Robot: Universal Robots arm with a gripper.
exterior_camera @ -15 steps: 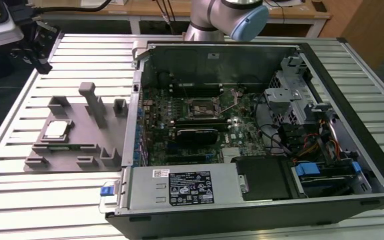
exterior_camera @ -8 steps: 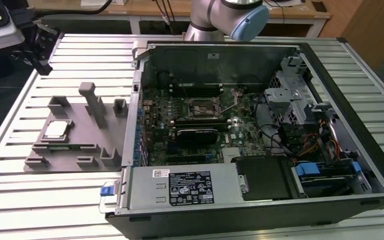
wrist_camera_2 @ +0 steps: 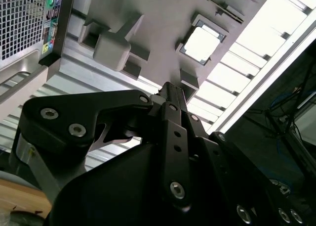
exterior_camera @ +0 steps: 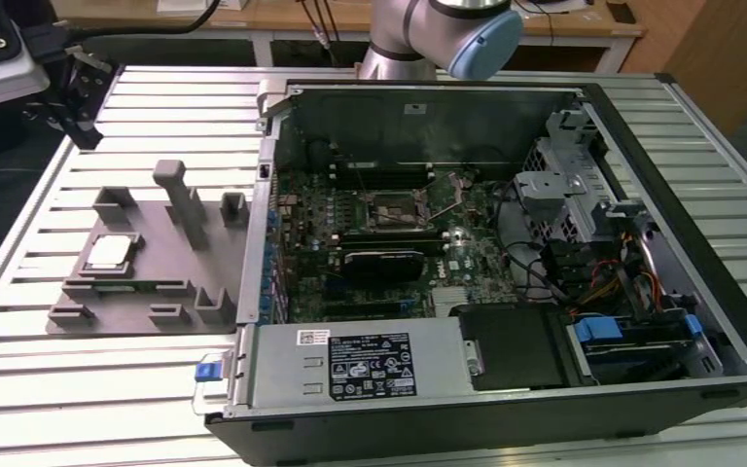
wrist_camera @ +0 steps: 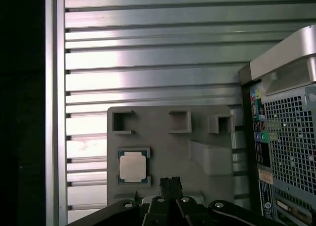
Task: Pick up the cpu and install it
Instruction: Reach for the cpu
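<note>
Nothing is done yet: the cpu point(wrist_camera: 133, 167) lies in its pocket on the grey holder tray point(wrist_camera: 170, 152), neither picked up nor installed. The gripper point(wrist_camera: 170, 182) hovers above the tray, jaws together and empty.

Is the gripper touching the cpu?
Apart. In the exterior view the gripper hangs above the grey tray, with open air between it and the cpu lying in its pocket.

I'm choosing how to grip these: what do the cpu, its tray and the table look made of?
The cpu: bare metal top, silvery with a soft sheen. The tray: probably plastic, matte uniform grey with blocky moulded shapes. The table: likely aluminium, ribbed slats with bright glare.
</note>
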